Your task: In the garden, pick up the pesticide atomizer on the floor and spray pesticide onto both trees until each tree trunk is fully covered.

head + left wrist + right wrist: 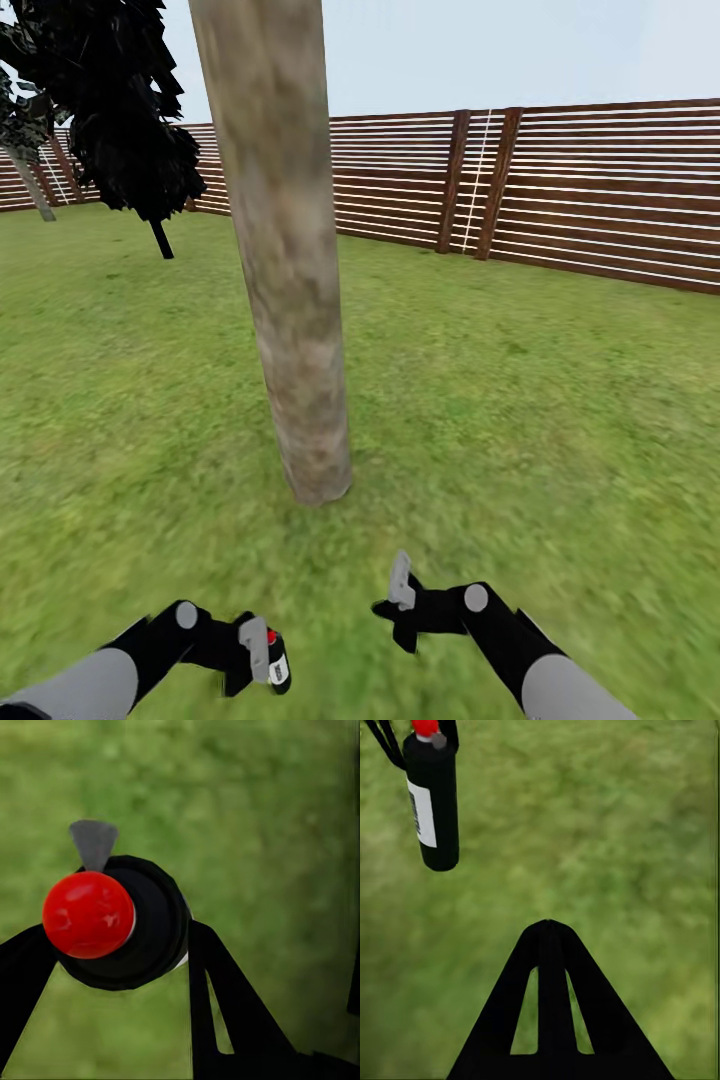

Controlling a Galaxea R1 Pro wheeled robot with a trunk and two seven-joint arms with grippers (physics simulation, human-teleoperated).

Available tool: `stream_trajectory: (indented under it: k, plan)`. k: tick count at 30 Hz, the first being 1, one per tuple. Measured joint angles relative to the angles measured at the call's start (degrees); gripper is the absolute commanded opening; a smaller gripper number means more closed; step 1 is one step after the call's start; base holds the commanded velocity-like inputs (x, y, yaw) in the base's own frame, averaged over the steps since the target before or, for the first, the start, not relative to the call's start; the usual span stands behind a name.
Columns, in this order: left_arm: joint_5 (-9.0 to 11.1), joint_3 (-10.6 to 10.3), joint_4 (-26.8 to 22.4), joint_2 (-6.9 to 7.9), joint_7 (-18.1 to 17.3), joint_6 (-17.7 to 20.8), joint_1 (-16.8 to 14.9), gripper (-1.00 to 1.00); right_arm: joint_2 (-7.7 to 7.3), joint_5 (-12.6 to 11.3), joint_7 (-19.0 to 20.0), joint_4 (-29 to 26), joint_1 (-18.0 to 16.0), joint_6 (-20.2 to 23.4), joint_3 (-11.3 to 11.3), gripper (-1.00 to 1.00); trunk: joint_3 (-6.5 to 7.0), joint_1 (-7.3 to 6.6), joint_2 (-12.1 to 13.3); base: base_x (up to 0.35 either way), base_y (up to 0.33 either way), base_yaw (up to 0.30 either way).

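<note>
My left gripper (pixel 262 655) is clamped on the pesticide atomizer (pixel 277 662), a black can with a red cap and a white label; from my left wrist I look straight down on that red cap (pixel 88 913) with a grey nozzle tab beside it, my black fingers (pixel 225 997) pressed against the can's sides. My right gripper (pixel 402 600) holds nothing, and its fingers (pixel 549 1005) meet in a closed point over the grass. From my right wrist the atomizer (pixel 433 799) hangs above the lawn, label facing that camera. Ahead of both arms, nearer my left, the tree trunk (pixel 285 270) rises from the grass (pixel 520 400), thick and mottled beige-grey. Beyond it runs the brown slatted fence (pixel 600 190), and far off to my left stands a black-foliaged tree (pixel 120 110) on a thin dark stem.
</note>
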Motion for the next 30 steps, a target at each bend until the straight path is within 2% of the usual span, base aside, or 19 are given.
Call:
stream_trajectory:
  k: [3,4,5,6,8,15,30]
  plan:
    - [-0.11,-0.55,-0.64,-1.84,0.02,0.05,-0.12,-1.0,0.94,0.01,0.04,-0.67,0.0,0.04,0.0,-1.0,0.0,0.0,0.0,0.0,0.0,0.0]
    - [-1.11,-1.19,-1.39,-2.38,0.02,0.72,-0.14,-1.0,1.09,0.02,0.07,-0.74,0.0,0.04,0.0,-1.0,0.0,0.0,0.0,0.0,0.0,0.0]
    - [-3.47,-1.72,-2.6,-3.03,0.07,2.82,-0.14,-1.0,1.34,0.01,0.08,-0.78,0.0,0.04,0.0,-1.0,0.0,0.0,0.0,0.0,0.0,0.0]
    - [-4.9,-1.83,-3.56,-3.55,0.09,4.44,-0.15,-1.0,1.8,0.03,0.12,-0.8,0.0,0.04,0.05,-1.0,0.0,0.0,0.0,0.0,0.0,0.0]
    - [-6.19,-1.92,-5.07,-4.26,0.11,6.14,-0.15,-1.0,2.23,0.48,0.16,-0.81,0.0,0.03,0.08,-1.0,0.0,0.0,0.0,0.0,0.0,0.0]
    - [-6.54,-2.02,-6.7,-7.37,0.29,6.68,-0.34,-1.0,3.23,1.63,0.18,-0.81,0.0,-0.03,0.18,-1.0,0.0,0.0,0.0,0.0,0.0,0.0]
    - [-6.59,-1.92,-8.13,-10.36,1.56,6.69,-0.38,-1.0,3.61,1.96,0.18,-0.81,0.0,-0.04,0.18,-1.0,0.0,0.0,0.0,0.0,0.0,0.0]
